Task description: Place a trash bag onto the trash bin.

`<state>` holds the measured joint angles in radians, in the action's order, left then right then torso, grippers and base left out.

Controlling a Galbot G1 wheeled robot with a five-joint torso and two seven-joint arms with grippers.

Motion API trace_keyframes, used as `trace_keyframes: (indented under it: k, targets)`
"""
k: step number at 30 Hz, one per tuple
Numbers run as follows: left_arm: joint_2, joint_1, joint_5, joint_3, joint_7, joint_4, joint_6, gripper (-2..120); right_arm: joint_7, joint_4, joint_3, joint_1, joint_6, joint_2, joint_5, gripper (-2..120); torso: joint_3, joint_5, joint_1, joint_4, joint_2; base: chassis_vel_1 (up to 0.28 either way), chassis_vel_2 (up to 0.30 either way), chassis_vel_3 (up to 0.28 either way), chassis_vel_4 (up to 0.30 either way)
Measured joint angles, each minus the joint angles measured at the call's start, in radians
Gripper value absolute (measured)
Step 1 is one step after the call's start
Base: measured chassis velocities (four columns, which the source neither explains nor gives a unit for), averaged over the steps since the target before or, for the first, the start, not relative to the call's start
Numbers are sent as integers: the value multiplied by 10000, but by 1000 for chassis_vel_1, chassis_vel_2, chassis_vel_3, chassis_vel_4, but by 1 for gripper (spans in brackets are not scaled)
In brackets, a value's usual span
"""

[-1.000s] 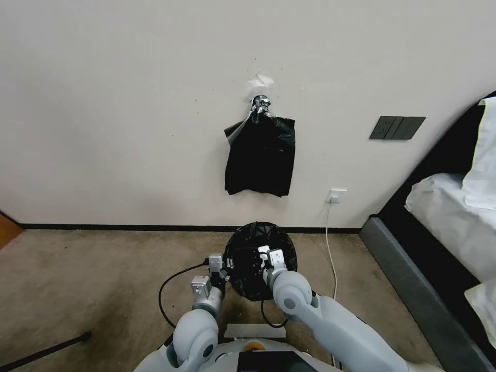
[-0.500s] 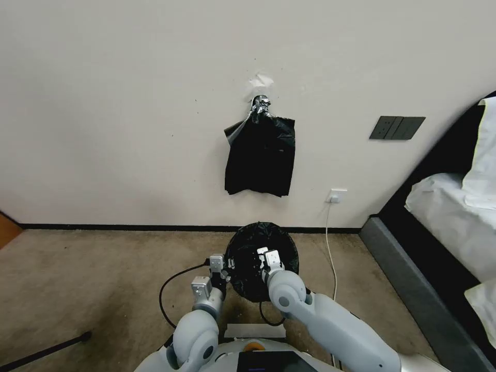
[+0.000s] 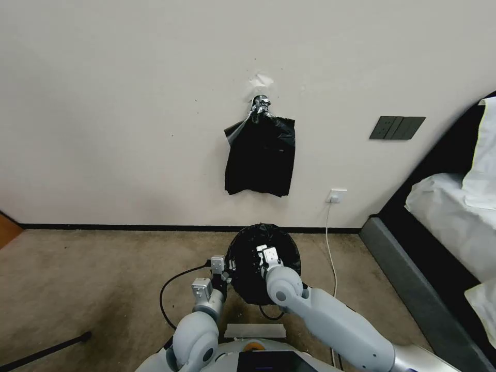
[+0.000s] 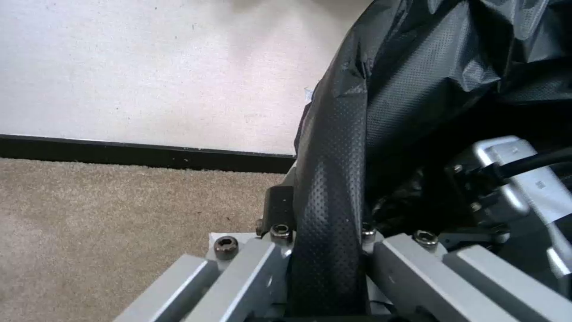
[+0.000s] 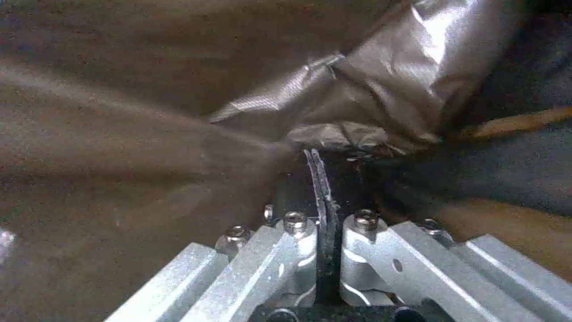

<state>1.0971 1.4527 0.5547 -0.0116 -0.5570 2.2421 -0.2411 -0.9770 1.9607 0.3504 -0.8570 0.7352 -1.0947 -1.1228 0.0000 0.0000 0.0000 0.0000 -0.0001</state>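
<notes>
The left gripper [image 3: 226,268] pinches the trash bag's [image 3: 261,235] left edge, film between its fingers [image 4: 262,268]. The right gripper [image 5: 325,214], inside the bag, has its fingers pressed together on a fold. The bag drapes the trash bin on the carpet [image 3: 103,279] near the wall [image 3: 129,103].

Pale grey arms [image 3: 330,320], seemingly black-cabled

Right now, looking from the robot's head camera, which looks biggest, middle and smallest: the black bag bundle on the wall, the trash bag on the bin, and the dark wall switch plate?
1. Black bag bundle, a bit bigger.
2. Trash bag. It sits nearer the camera and the arms hide part of it, so these two could swap.
3. Wall switch plate, clearly smallest.
</notes>
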Motion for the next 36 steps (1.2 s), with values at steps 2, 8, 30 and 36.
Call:
trace_keyframes:
  k: [2,8,30,36]
  targets:
    - [7,0,6,-1,8,24,-3,1,0,-44,-19,-16,0,-32,-5,0,0,0,0,0,0,0,0,0,0]
    - [-3,118,22,2,64,167,-12,1,29,-343,-45,-16,-5,-159,116,0,0,-1,0,0,1,0,0,0,0]
    - [-59,250,76,-47,157,312,-33,1,369,-1076,-334,-81,-37,-352,342,0,0,0,0,0,1,0,0,0,0]
    - [-97,250,126,-83,155,376,-47,1,406,-1164,-372,-95,-45,-365,372,0,0,0,0,0,1,0,0,0,0]
